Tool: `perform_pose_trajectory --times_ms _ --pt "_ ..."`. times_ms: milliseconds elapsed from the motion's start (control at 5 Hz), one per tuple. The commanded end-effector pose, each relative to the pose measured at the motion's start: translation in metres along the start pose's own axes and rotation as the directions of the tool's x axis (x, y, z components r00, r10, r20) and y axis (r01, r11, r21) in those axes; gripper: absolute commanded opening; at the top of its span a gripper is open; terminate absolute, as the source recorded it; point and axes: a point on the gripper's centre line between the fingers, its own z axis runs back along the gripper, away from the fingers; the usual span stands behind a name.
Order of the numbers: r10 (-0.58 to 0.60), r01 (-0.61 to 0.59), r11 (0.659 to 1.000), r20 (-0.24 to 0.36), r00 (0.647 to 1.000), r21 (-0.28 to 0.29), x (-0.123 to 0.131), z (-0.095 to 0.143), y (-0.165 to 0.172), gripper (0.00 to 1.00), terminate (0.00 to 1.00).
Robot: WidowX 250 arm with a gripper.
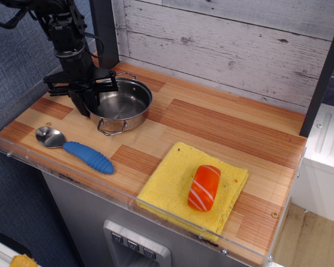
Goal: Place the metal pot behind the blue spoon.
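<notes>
The gripper (pixel 83 97) gripped the left rim of the pot (pixel 118 103), which sat just behind the spoon (pixel 78 147), on the wall side

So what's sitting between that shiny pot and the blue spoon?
Nothing: the one camera view shows only bare wooden tabletop between the metal pot and the blue spoon in front of it.
</notes>
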Motion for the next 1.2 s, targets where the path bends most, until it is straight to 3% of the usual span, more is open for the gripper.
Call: perform_pose_trajectory --times_ms 0,600,1000 --pt "0.070 -0.071 0.997 0.016 0.997 0.030 -0.009 0.011 0.022 1.00 0.00" --pt "0.053 -0.056 0.998 0.079 0.995 0.037 -0.003 0.038 0.016 1.00 0.00" --pt "0.027 -0.039 0.992 0.097 0.995 0.121 -0.002 0.071 -0.005 1.00 0.00"
